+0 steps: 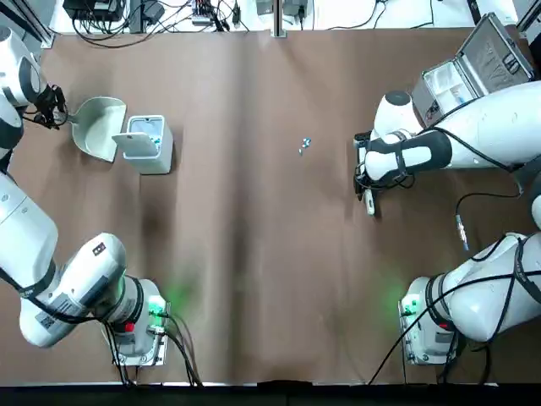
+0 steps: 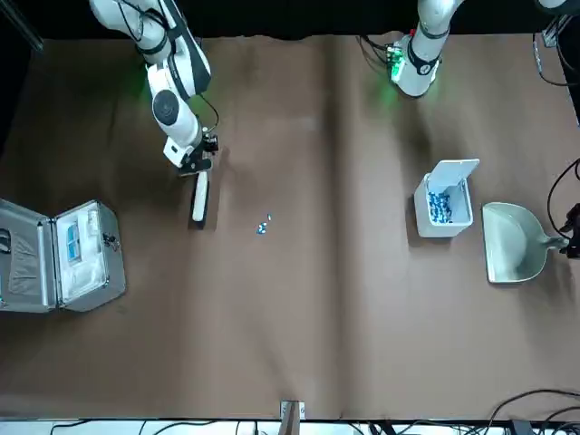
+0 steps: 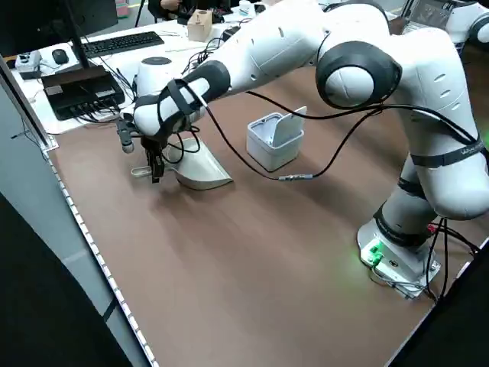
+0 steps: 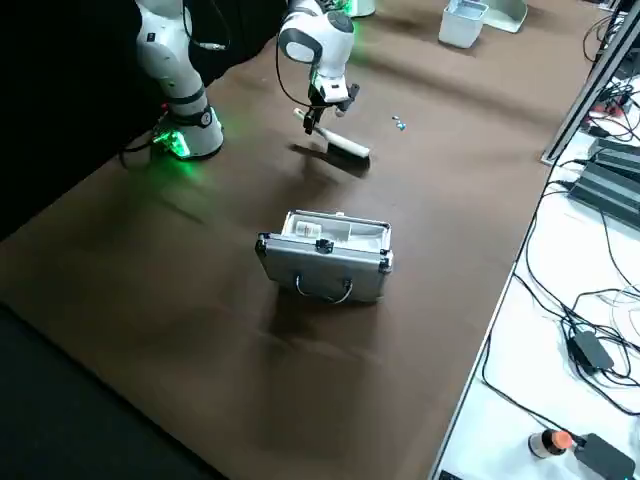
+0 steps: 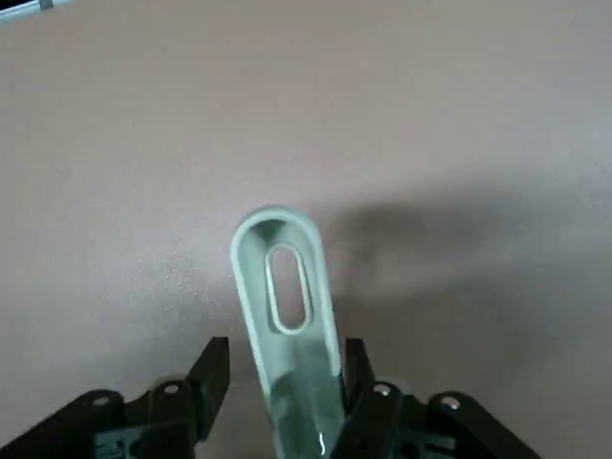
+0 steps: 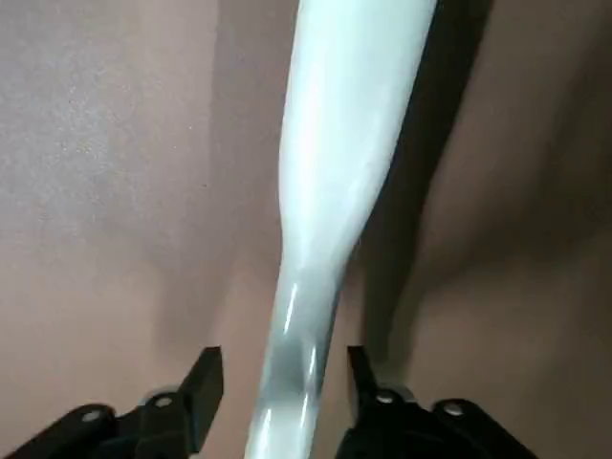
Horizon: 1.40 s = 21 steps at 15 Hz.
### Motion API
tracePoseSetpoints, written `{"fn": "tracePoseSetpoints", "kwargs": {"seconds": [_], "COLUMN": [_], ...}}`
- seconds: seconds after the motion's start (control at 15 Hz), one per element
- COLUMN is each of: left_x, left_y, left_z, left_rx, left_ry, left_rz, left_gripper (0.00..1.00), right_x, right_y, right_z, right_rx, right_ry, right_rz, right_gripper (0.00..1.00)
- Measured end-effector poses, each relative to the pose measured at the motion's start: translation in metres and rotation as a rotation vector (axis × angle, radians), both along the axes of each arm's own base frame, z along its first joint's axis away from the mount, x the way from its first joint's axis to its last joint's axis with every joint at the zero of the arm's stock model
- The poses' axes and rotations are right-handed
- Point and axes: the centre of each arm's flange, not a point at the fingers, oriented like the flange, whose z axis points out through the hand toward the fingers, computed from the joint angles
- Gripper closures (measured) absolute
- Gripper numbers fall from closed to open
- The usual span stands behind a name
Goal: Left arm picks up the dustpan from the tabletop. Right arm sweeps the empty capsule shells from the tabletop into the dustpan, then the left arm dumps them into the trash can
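Left gripper (image 5: 287,344), far left, fingers spread around the dustpan (image 1: 100,127) handle — open, no clamp visible. Right gripper (image 6: 285,354), right side, also open — fingers straddle the brush (image 6: 335,143) handle. Capsule shells (image 1: 305,145) lie on the tabletop (image 1: 254,271) between arms. Trash can (image 1: 161,159), lid up, just right of dustpan.

An open silver metal case (image 4: 325,268) sat on the table, and a white-handled brush (image 4: 343,143) was near it. A keyboard (image 3: 124,43) lay beyond.
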Motion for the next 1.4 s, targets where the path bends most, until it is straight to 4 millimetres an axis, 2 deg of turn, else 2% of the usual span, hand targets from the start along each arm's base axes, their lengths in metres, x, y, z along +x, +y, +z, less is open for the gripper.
{"fn": "tracePoseSetpoints", "kwargs": {"seconds": [0.27, 0.4, 0.6, 1.07, 1.2, 1.4], "left_x": [0.0, 0.001, 0.002, 0.006, 0.009, 0.013], "left_y": [0.0, 0.0, -0.002, -0.003, -0.002, 0.0], "left_z": [-0.001, -0.001, 0.0, 0.004, 0.018, 0.056], "left_rx": [-0.001, 0.0, 0.0, 0.002, 0.014, 0.032], "left_ry": [-0.001, -0.005, -0.011, -0.023, -0.044, -0.095], "left_rz": [0.001, 0.003, 0.004, 0.011, 0.016, 0.04], "left_gripper": [0.48, 0.61, 0.66, 0.67, 0.67, 0.67], "right_x": [-0.001, -0.001, 0.0, -0.002, -0.001, 0.001], "right_y": [0.0, 0.0, -0.001, -0.003, -0.004, -0.002], "right_z": [-0.001, -0.001, -0.001, -0.002, -0.002, 0.001], "right_rx": [-0.003, -0.003, -0.003, -0.018, -0.019, -0.016], "right_ry": [0.006, 0.007, 0.007, 0.035, 0.034, 0.028], "right_rz": [0.0, 0.0, -0.001, 0.007, 0.007, 0.007], "right_gripper": [0.44, 0.48, 0.49, 0.58, 0.58, 0.58]}}
